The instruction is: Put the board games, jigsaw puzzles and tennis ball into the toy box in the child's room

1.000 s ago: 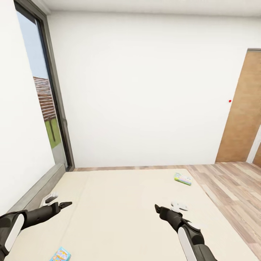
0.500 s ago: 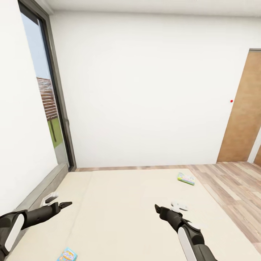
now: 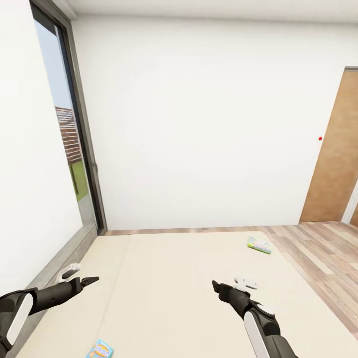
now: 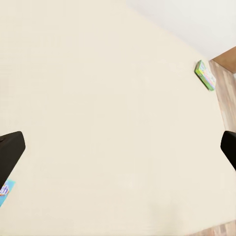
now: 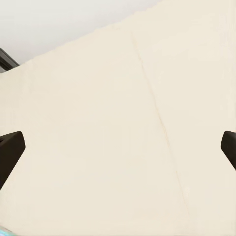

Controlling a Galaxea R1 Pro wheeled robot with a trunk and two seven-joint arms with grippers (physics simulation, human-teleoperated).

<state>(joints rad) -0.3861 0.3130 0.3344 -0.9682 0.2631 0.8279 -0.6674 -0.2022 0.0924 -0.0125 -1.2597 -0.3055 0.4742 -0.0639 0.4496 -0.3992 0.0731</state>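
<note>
Approach-to-bed step is judged to be in hand: nothing is held yet. The left hand (image 3: 92, 280) and right hand (image 3: 215, 286) are both raised over the bed (image 3: 174, 278), and in the wrist views each is seen spread wide with bare mattress between the fingertips, so both are empty. A blue board game (image 3: 100, 349) lies on the mattress below and slightly inward of the left hand, near the bed's close edge; a sliver of it is caught at the left fingertip in the left wrist view (image 4: 4, 189). A pastel, green-edged board game (image 3: 259, 244) lies well beyond the right hand, near the far corner of the bed by the wood floor (image 3: 318, 258). The lid prints are too small to be read. The worktop and toy box are presumably elsewhere in the room. Next, one hand would need to be lowered onto the nearer blue box, probably the left, with the thin edge pinched flat against the soft mattress.
</note>
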